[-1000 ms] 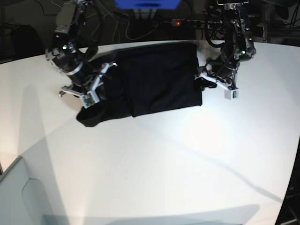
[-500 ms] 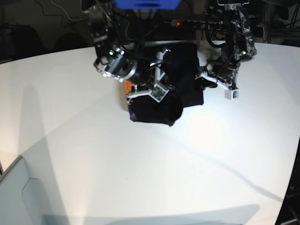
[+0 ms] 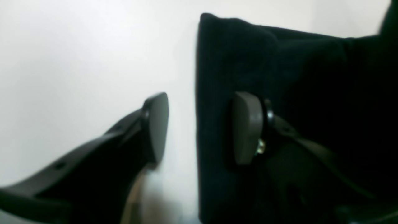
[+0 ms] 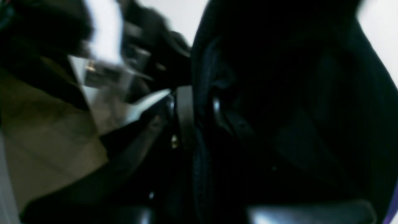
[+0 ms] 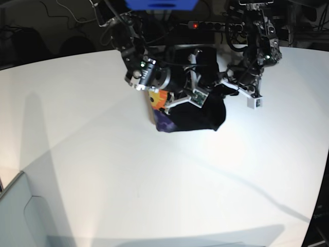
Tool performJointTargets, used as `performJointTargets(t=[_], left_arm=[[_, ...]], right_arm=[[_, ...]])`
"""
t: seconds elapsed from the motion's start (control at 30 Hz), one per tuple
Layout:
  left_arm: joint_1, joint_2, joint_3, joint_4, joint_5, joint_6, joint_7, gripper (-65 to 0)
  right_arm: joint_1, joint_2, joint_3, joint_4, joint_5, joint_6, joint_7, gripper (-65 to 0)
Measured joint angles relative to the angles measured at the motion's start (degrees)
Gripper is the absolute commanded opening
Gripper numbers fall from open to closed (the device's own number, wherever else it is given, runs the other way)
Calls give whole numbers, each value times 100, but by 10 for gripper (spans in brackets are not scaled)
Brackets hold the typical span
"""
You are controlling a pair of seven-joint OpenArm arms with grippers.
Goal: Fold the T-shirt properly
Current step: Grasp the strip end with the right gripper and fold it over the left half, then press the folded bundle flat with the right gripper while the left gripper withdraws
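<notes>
The black T-shirt (image 5: 203, 116) lies bunched at the back of the white table (image 5: 103, 170), with part of its orange and purple print (image 5: 162, 103) turned up on its left. My right gripper (image 5: 194, 95) is shut on a fold of the black cloth (image 4: 279, 109) and holds it lifted over the rest of the shirt. My left gripper (image 5: 223, 87) is open at the shirt's right edge. In the left wrist view one finger (image 3: 155, 124) is over the bare table and the other finger (image 3: 245, 127) is over the cloth (image 3: 236, 49).
A power strip with a red light (image 5: 194, 24), cables and a blue object (image 5: 160, 4) sit behind the table. A grey surface (image 5: 20, 216) lies past the table's front left edge. The table's curved edge runs along the right (image 5: 321, 206).
My right arm has swung from the left to the centre, carrying the shirt's left side over the rest and exposing the print. The left arm has stayed put.
</notes>
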Motion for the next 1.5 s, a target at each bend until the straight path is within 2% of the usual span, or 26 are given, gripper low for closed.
performJointTargets(t=[0.13, 0.37, 0.57, 0.67, 0.8, 0.87, 0.9, 1.1, 1.2, 1.3, 1.37, 1.5], left_arm=[[17, -35, -7, 68, 0, 4, 13, -332], [291, -96, -37, 831, -20, 33, 20, -330], [592, -52, -796, 1080, -31, 0, 35, -330], [673, -52, -1113, 1075, -44, 0, 59, -330], [772, -61, -1534, 1075, -57, -4, 44, -329], [813, -42, -1781, 1075, -61, -17, 59, -329], [815, -44, -1904, 1075, -46, -20, 66, -329], [859, -28, -2918, 1075, -68, -42, 85, -329], [844, -68, -3438, 1073, -57, -35, 50, -329], [839, -66, -3654, 1075, -48, -37, 42, -329], [828, -63, -3663, 1075, -57, -39, 52, -329], [828, -83, -3585, 1075, -61, -37, 61, -329]], right_arm=[[28, 66, -116, -92, -63, 0, -50, -649], [48, 55, -138, -90, -28, 0, -9, -649], [101, 52, -138, -94, -28, 2, -35, -640], [184, 48, -140, -96, -26, 2, -20, -531], [144, 50, -140, -76, -26, 7, -31, -301], [85, 50, -140, 105, -37, 20, -44, -229], [55, 50, -140, 278, -31, 20, -66, -215], [-326, 98, -81, 1185, 42, 24, 33, -211], [-516, 219, 289, 1377, 37, 26, 24, -211], [-667, 262, 658, 1447, 17, 26, 0, -228], [-737, 308, 745, 1436, -2, 26, -2, -285], [-852, 289, 715, 1220, 17, 26, 55, -460]])
